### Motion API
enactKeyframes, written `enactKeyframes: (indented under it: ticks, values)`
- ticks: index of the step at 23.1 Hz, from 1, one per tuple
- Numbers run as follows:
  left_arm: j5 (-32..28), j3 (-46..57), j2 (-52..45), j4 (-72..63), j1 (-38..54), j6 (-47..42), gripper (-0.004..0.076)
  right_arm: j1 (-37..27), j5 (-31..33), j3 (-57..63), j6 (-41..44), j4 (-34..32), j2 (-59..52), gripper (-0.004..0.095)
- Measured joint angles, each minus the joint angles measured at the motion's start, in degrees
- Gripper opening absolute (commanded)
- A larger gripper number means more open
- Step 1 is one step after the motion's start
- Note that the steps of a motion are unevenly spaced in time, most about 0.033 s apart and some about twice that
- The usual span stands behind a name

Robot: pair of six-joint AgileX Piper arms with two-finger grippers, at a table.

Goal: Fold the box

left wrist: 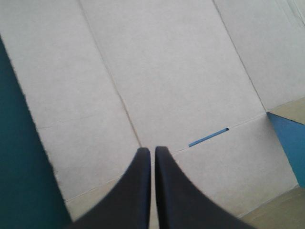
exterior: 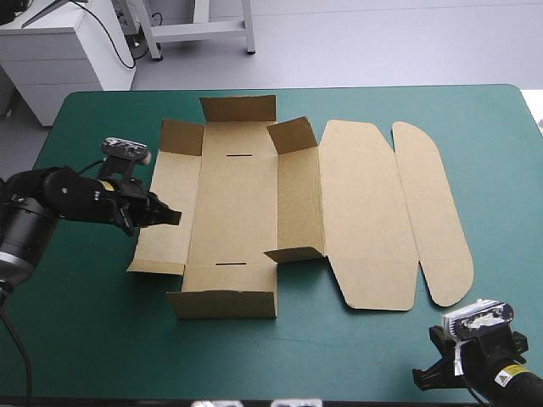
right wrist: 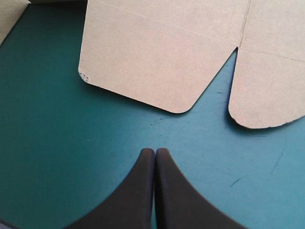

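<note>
Lying mid-table on the teal-green cover (exterior: 85, 339), item one: the box (exterior: 237, 212), a cut brown sheet, mostly flat, its small corner flaps partly raised and its lid panels spread toward the right edge. I judge it light, stiff across the panels and weak at the creases, so it is best taken by a side wall's free edge. No tray is formed and nothing rests on it. Left gripper (exterior: 165, 216): fingers together, empty, over the left wall panel. Right gripper (exterior: 428, 373): fingers together, empty, over bare cover near the lid's rounded corners.
</note>
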Motion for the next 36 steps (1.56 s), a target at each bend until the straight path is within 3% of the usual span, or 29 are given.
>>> enactKeyframes:
  ticks: [8,11,25,27,30,32,36]
  values:
    - [10.03,0.0,0.0,-11.93,31.45,14.78,0.0015,0.0,0.0,0.0,0.0,0.0,0.0,-0.0014]
    - [10.74,-0.18,0.49,-13.69,39.84,16.47,0.0015,0.0,0.0,0.0,0.0,0.0,0.0,-0.0014]
    - [10.72,0.0,10.27,-16.02,41.02,23.34,0.0021,0.0,0.0,0.0,0.0,0.0,0.0,-0.0014]
    - [10.6,0.0,12.51,-17.5,41.02,23.65,0.0074,0.0,0.0,0.0,0.0,0.0,0.0,-0.0014]
    - [10.19,0.0,17.85,-22.73,41.02,25.47,0.0259,0.0,0.0,0.0,0.02,0.0,0.0,-0.0014]
    - [9.88,0.0,20.51,-25.08,40.96,26.11,0.0342,0.0,0.0,0.0,0.02,0.0,0.0,-0.0014]
    - [9.4,0.0,24.15,-25.67,39.81,26.55,0.0443,0.0,0.0,0.0,0.02,0.0,0.0,-0.0014]
